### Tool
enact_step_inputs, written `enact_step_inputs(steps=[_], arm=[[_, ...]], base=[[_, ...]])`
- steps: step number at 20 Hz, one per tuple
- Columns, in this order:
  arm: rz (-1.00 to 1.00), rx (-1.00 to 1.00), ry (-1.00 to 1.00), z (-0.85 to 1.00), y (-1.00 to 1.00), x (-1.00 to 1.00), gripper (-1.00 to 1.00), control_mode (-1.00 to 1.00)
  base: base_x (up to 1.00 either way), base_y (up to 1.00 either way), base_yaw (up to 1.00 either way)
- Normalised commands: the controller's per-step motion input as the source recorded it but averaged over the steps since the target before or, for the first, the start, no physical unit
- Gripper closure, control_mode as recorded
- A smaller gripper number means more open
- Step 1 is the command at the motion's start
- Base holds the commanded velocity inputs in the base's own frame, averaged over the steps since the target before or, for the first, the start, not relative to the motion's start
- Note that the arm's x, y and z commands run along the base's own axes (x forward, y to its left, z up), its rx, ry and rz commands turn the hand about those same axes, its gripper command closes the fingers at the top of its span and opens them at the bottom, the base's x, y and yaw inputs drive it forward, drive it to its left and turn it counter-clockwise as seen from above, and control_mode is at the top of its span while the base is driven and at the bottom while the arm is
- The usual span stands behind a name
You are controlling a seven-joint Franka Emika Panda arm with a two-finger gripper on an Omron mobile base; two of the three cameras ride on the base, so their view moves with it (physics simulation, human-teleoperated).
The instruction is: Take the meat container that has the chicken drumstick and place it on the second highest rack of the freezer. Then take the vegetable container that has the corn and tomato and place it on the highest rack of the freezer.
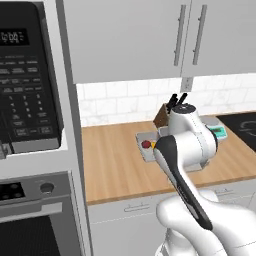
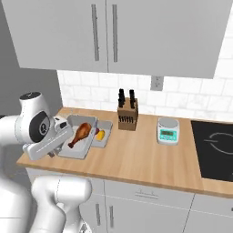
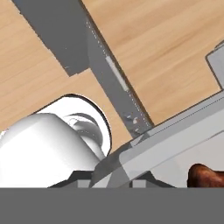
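Gripper point(image 2: 53, 152) seen at the near-left rim of the meat container point(image 2: 68, 150), jaws narrowed onto that rim. Chicken drumstick point(image 2: 81, 134) lay inside that container held above the wooden counter point(image 2: 136, 159); corn point(image 2: 100, 134) and tomato point(image 1: 146, 144) in the smaller tray point(image 2: 106, 136) just beside, left of the knife block point(image 2: 127, 116).

Bare counter point(image 2: 136, 159) before the knife block point(image 2: 127, 116).

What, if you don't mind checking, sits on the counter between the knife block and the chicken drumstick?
In the right base view, the smaller grey container holding the corn and tomato lies between the knife block and the chicken drumstick.
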Motion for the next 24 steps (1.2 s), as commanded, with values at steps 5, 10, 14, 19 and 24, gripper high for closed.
enact_step_inputs(steps=[5,10,14,19,24], arm=[[0.0,0.0,0.0,0.0,0.0,0.0,1.0,1.0],[0.0,0.0,0.0,0.0,0.0,0.0,1.0,1.0],[0.0,0.0,0.0,0.0,0.0,0.0,1.0,1.0],[0.0,0.0,0.0,0.0,0.0,0.0,1.0,1.0],[0.0,0.0,0.0,0.0,0.0,0.0,1.0,1.0]], base=[[-1.0,0.42,0.04],[-0.87,0.9,0.11],[-0.42,1.0,0.19],[-0.2,1.0,0.28],[-0.12,1.0,0.31]])
